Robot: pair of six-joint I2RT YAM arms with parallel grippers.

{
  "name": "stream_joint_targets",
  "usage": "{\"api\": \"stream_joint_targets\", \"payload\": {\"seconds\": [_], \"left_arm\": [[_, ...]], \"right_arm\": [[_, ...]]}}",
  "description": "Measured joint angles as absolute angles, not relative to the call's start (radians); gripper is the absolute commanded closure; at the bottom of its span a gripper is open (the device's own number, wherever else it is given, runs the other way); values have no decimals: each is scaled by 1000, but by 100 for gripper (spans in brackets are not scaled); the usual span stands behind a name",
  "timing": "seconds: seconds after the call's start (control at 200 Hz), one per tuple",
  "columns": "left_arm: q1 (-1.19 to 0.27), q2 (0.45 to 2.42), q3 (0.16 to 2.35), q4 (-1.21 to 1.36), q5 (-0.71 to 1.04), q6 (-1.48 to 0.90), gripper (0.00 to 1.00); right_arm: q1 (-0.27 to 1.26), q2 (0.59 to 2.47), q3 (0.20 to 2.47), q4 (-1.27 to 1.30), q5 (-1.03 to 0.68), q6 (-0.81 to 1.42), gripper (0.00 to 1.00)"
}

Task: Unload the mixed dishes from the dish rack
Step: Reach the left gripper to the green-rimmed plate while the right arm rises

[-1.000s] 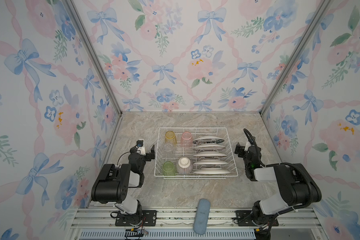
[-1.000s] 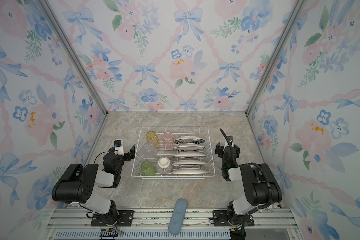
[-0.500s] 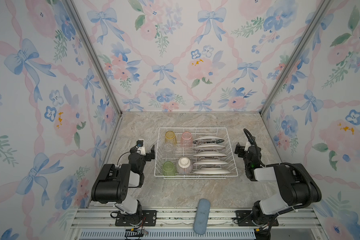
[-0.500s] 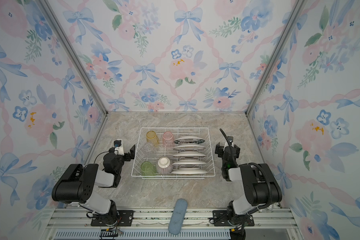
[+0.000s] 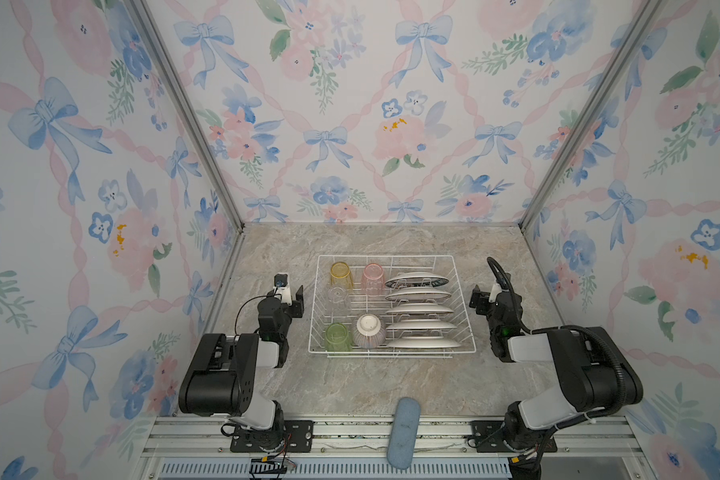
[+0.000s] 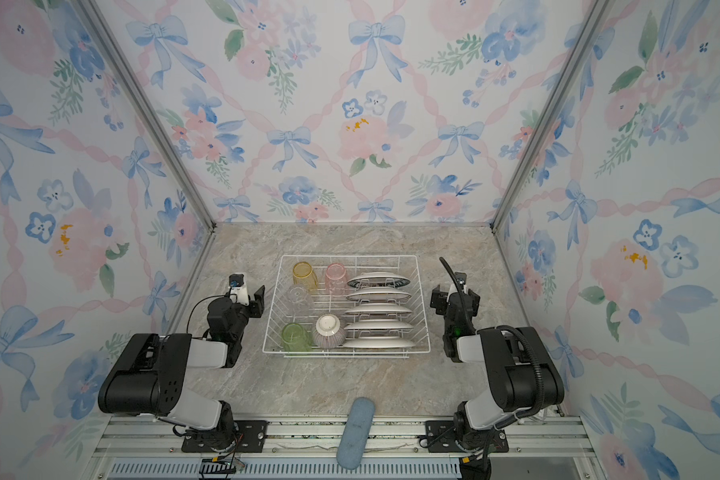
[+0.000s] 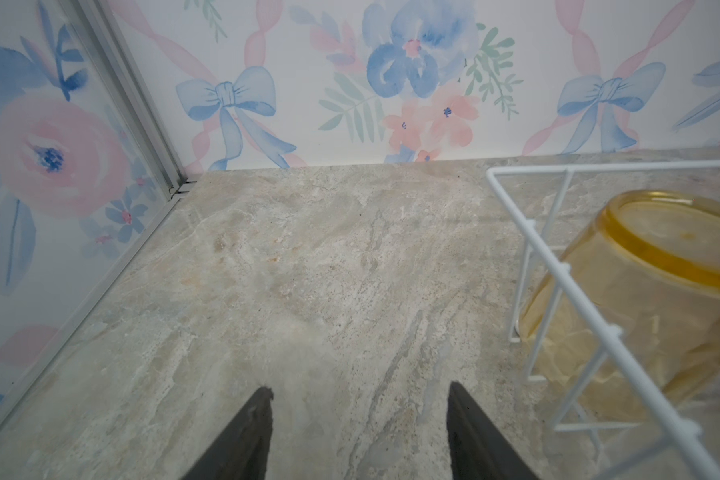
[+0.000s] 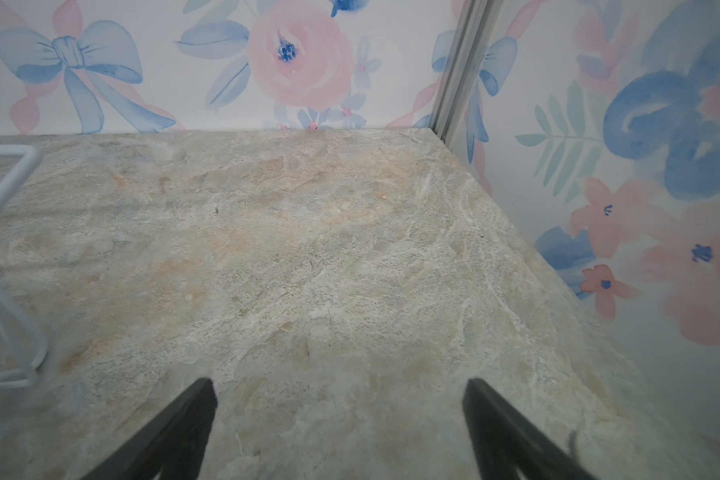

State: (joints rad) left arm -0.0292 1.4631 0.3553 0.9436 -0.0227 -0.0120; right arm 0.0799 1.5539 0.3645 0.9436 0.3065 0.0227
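Marble-patterned countertop [image 5: 350,382] walled on three sides by floral wallpaper. At centre stands the white wire dish rack [image 5: 391,256], with every dish inside it. Five plates [image 5: 418,309] stand in the slots one behind another along its right half. Its left half holds a yellow tumbler [image 5: 341,274] and a pink tumbler [image 5: 373,277] at the back, a clear tumbler [image 5: 337,296] just in front of the yellow one, and a green tumbler [image 5: 336,336] beside an upturned striped bowl [image 5: 368,330] at the front. Outside the rack's left wall the left gripper [image 5: 292,293] hangs low, its jaws parted around nothing but bare counter. The left wrist view shows the yellow tumbler base-up behind the rack wire. Near the rack's right wall, apart from it, the right gripper [image 5: 481,299] has its jaws spread wide and empty.
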Motion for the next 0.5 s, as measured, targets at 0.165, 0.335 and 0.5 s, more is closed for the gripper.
{"api": "stream_joint_targets", "payload": {"seconds": [0.165,0.335,0.5], "left_arm": [[-183,1289,575,641,-71,-55,46],[-449,1263,881,327,-118,-51,49],[-574,1269,1122,94,-107,-17,49]], "right_arm": [[78,1552,365,938,303,25,19],[59,1481,408,791,279,42,30],[45,1257,580,428,224,63,35]]}}
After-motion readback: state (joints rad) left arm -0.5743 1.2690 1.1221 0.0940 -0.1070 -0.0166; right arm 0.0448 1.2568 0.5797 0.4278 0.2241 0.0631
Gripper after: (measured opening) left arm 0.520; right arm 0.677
